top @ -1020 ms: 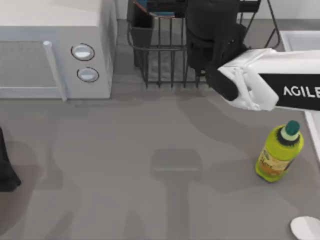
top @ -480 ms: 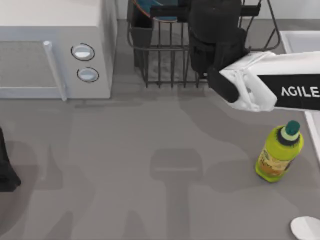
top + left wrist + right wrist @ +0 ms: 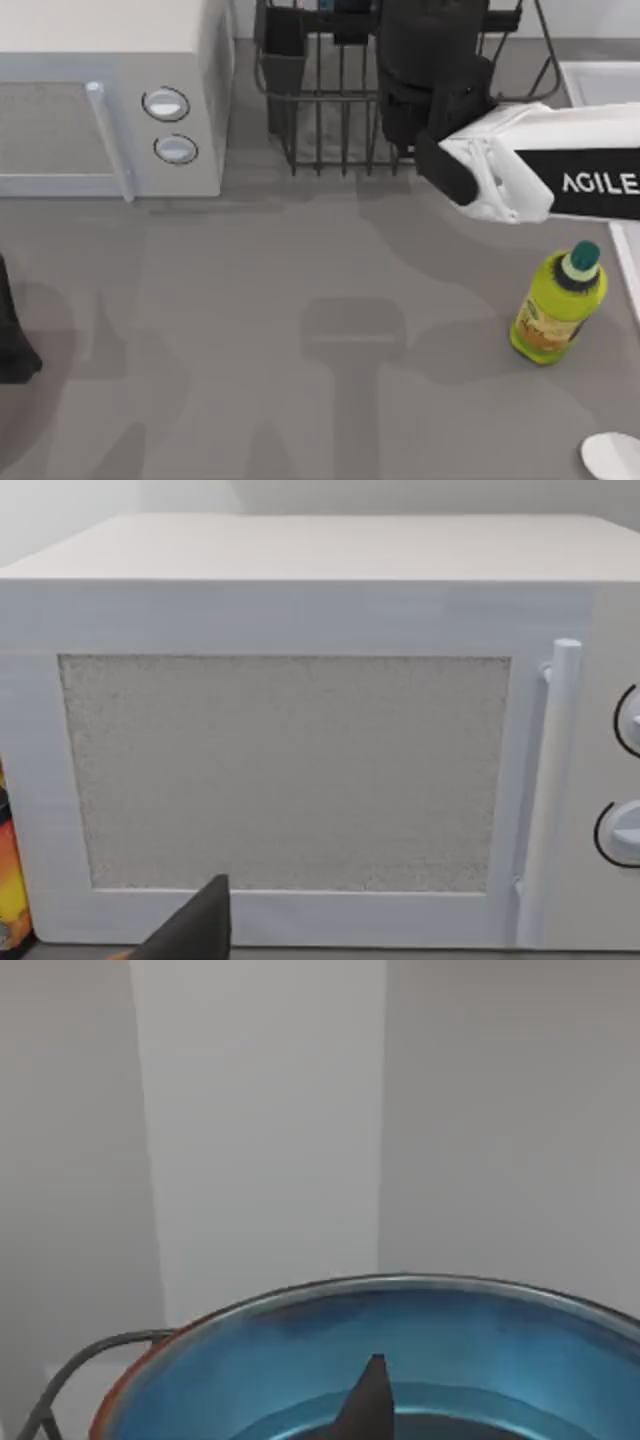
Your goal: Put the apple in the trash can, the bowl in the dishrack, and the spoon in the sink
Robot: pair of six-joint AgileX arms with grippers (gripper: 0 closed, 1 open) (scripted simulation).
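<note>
Broadly, table (image 3: 250, 300): flat matte grey surface across the top view, crossed by soft shadows.
Wall (image 3: 260, 1120): plain pale panels behind the bowl in the right wrist view.
Microwave (image 3: 110, 90): white box at the far left; two round knobs and a bar handle. The left wrist view gives its front close up, with a speckled door window.
Right arm (image 3: 540, 170): white shell with black lettering, reaching from the right edge to the far middle, its dark wrist over the dishrack.
Dishrack (image 3: 320, 110): dark wire bars at the far middle, a black cup at its left corner.
Bowl (image 3: 380, 1360): teal-blue, glossy, thin reddish rim; in the right wrist view it sits just below the camera beside a rack wire.
Right gripper (image 3: 368, 1400): one dark fingertip shows against the bowl's inside; grip state cannot be told.
Bottle (image 3: 558, 305): yellow-green with a green cap, upright at the right.
Spoon (image 3: 612, 455): pale oval head on the table at the near right corner.
Sink (image 3: 600, 80): white rim at the far right edge.
Left gripper (image 3: 195, 930): parked at the near left, facing the microwave; one dark finger in sight, grip state cannot be told.
</note>
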